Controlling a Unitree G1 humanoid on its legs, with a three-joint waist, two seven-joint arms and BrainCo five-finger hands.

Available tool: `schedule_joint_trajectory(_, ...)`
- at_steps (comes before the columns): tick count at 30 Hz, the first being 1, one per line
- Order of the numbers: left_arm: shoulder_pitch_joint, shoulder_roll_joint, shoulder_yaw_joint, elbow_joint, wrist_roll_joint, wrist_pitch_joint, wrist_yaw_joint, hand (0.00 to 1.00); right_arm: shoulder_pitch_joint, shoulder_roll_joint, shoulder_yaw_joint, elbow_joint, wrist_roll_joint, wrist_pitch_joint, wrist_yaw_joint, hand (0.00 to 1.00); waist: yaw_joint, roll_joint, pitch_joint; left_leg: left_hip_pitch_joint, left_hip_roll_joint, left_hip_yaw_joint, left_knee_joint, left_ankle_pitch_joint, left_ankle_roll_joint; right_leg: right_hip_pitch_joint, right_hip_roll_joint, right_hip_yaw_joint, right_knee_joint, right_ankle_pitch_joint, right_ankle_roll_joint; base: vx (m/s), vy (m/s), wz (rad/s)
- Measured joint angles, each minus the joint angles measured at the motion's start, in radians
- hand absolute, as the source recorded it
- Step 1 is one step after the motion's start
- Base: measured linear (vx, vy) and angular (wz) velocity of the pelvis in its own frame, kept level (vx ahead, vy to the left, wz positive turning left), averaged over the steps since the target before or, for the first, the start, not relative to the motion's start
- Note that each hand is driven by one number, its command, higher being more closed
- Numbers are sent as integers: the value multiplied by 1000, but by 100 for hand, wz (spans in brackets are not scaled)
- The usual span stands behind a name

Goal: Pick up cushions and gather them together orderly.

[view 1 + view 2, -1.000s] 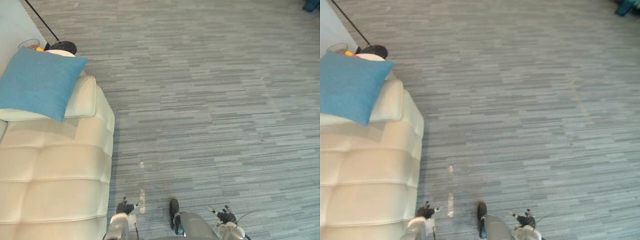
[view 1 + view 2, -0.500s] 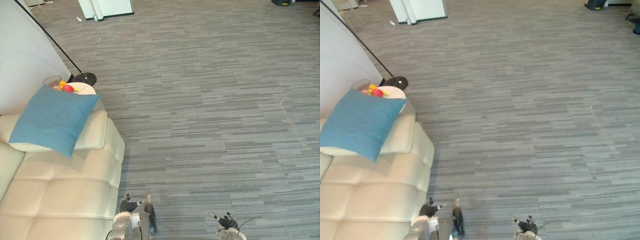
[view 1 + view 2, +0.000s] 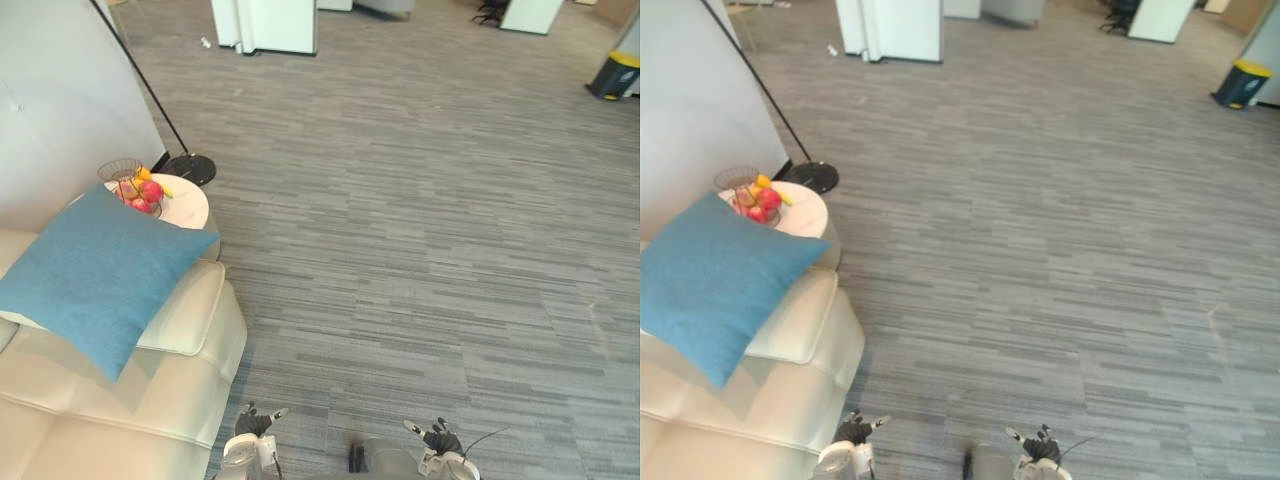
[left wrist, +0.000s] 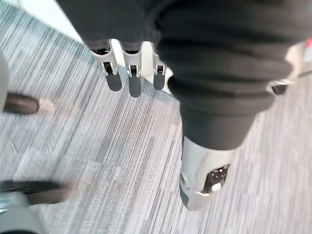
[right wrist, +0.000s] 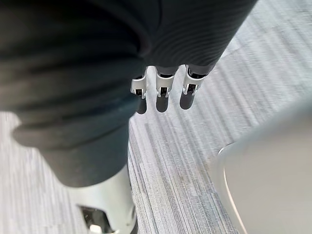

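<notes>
Currently one blue cushion (image 3: 95, 275) sits at the left of the frame, propped corner-down on the armrest of the cream sofa (image 3: 160, 410), with its upper corner overlapping the edge of the round white side table (image 3: 188, 208). On that table stands a wire basket (image 3: 128, 180) of red and yellow fruit (image 3: 148, 190). A black lamp base (image 3: 190, 168) rests on the grey carpet (image 3: 400, 250) just behind the table, and its thin pole (image 3: 130, 60) slants toward the upper left. The left hand (image 3: 255, 422) hangs at the bottom edge, left of centre, just beside the sofa's front corner, fingers (image 4: 129, 83) straight and relaxed over the carpet. The right hand (image 3: 437, 438) hangs at the bottom edge, right of centre, fingers (image 5: 163, 95) likewise straight. Both hands are well apart from the cushion. Upper right: a bin (image 3: 612, 75) with a yellow lid. Top centre: a white cabinet (image 3: 265, 22).
</notes>
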Motion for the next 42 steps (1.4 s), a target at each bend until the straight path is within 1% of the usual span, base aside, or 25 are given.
schedule_joint_trajectory(2,4,-5,2,-2,0,0,3,0,-1,-6,-10,6,1,1,-2,0,2,11,6,-7,6,-33,47,22,-12,20,-11,-34,45,-41,-25,460,-256,80)
schedule_joint_trajectory(3,6,-4,0,-2,2,0,3,0,1,-13,-6,8,1,1,-2,0,0,26,-1,-34,21,-50,123,40,-31,60,-16,-79,38,-49,-38,386,-259,116)
schedule_joint_trajectory(4,-4,-4,-2,-2,2,-1,0,0,4,-15,3,8,2,1,0,0,-1,27,-1,-96,33,-42,245,67,-73,105,-27,-113,13,-53,-43,354,-238,138)
schedule_joint_trajectory(5,-13,0,-2,-3,1,-3,-2,0,8,-13,6,8,5,1,0,0,-3,18,5,-137,37,-27,320,86,-83,139,-40,-131,-10,-62,-54,231,-170,163)
schedule_joint_trajectory(6,-22,0,-13,-13,1,-4,-4,0,13,-9,16,8,9,2,0,0,-5,7,18,-207,58,40,445,82,-68,211,-57,-166,-58,-86,-59,185,-147,148)
schedule_joint_trajectory(7,-26,-1,-35,-13,1,-5,-13,0,14,-13,16,11,13,1,0,0,0,4,27,-244,86,104,472,71,-63,249,-61,-212,-79,-89,-59,154,-125,129)
schedule_joint_trajectory(10,-19,0,-60,-27,0,-5,-17,0,13,-15,25,-1,40,1,0,0,4,17,22,-281,73,191,334,81,-29,288,-76,-282,-89,-95,-48,64,-34,80)
schedule_joint_trajectory(11,-16,0,-63,-32,0,-6,-17,0,14,-18,39,-12,41,1,0,0,6,21,23,-285,49,200,235,122,-6,292,-80,-287,-84,-126,-30,36,38,44)
schedule_joint_trajectory(12,-10,0,-65,-29,0,-4,-18,0,11,-21,46,-14,40,0,2,0,8,44,27,-295,40,192,161,164,5,291,-68,-295,-64,-161,-22,31,69,30)
schedule_joint_trajectory(15,-4,9,-59,-40,-1,-7,-16,0,14,-19,95,-13,39,0,-2,0,9,14,18,-279,3,194,115,174,15,284,-88,-238,-55,-180,0,58,96,18)
schedule_joint_trajectory(20,13,12,-58,-43,0,-6,-19,0,24,-9,124,-10,37,1,-1,0,15,-9,-4,-259,-28,218,83,150,32,291,-109,-195,-72,-167,35,87,103,-7)
schedule_joint_trajectory(21,15,11,-58,-41,0,-6,-20,0,35,-1,115,-11,36,1,0,0,15,-25,-9,-219,-60,218,41,147,35,272,-135,-146,17,-179,56,153,101,19)
schedule_joint_trajectory(23,16,15,-65,-40,0,-5,-26,0,48,-6,111,-18,35,-1,3,0,11,-52,-10,-162,-91,223,14,147,37,161,-157,-46,324,-144,96,147,74,30)
schedule_joint_trajectory(25,12,26,-67,-42,0,-4,-28,0,64,-9,107,-23,35,-1,3,0,4,-62,-2,-109,-98,182,11,132,49,50,-138,12,574,-33,81,127,-1,43)
schedule_joint_trajectory(27,14,31,-83,-40,-1,-3,-28,0,78,-8,106,-29,35,0,4,0,2,-64,-2,-88,-84,150,5,125,50,11,-113,18,600,-64,75,155,-74,57)
schedule_joint_trajectory(28,14,30,-87,-40,-2,-3,-28,0,84,0,86,-37,37,-6,4,0,1,-63,0,-70,-69,139,-21,126,51,-13,-98,17,517,-116,62,213,-134,55)
schedule_joint_trajectory(30,13,25,-86,-35,-4,-3,-27,0,81,0,75,-35,37,-8,7,0,-1,-54,-1,-65,-42,123,-32,121,42,-13,-72,24,313,-136,53,217,-190,36)
schedule_joint_trajectory(32,7,17,-78,-30,-4,-4,-22,0,73,-4,75,-27,36,-9,8,0,-1,-44,5,-67,-14,107,-32,106,17,6,-32,71,86,-111,47,223,-206,24)
schedule_joint_trajectory(33,1,10,-76,-23,-4,-4,-20,0,66,-4,72,-12,38,-12,9,0,-1,-43,10,-64,-2,86,-27,90,-15,41,-16,108,-48,-23,52,341,-267,40)
schedule_joint_trajectory(34,-3,6,-86,-4,-4,-4,-28,0,58,-10,62,-7,36,-11,10,0,-8,-23,19,-50,18,65,-23,86,-29,76,-2,66,-57,10,44,409,-301,45)
schedule_joint_trajectory(35,-3,8,-86,-3,-4,-4,-36,0,53,-11,53,-7,36,-11,10,0,-9,-16,26,-43,24,63,-22,93,-29,78,-3,47,-42,6,35,396,-286,55)
schedule_joint_trajectory(36,-6,2,-62,-11,-4,-6,-37,0,50,-10,41,-5,36,-9,10,0,-9,-19,35,-27,28,59,-24,107,-36,77,-2,30,12,-38,4,234,-172,38)
schedule_joint_trajectory(39,4,-2,-41,-11,-3,-6,-36,0,50,-20,40,2,35,-7,11,0,-5,0,21,-19,44,27,-39,133,-54,96,-4,-29,32,-87,-20,263,-241,61)
schedule_joint_trajectory(41,10,1,-44,-15,-3,-6,-37,0,49,-22,41,7,37,-3,11,0,-14,6,17,-89,54,4,69,139,-57,131,-20,-93,3,-108,-32,164,-169,109)
schedule_joint_trajectory(42,-4,6,-50,-21,-4,-5,-37,0,49,-20,40,5,37,-2,12,0,-22,3,23,-179,68,13,236,140,-58,167,-35,-149,-23,-110,-35,60,-121,96)
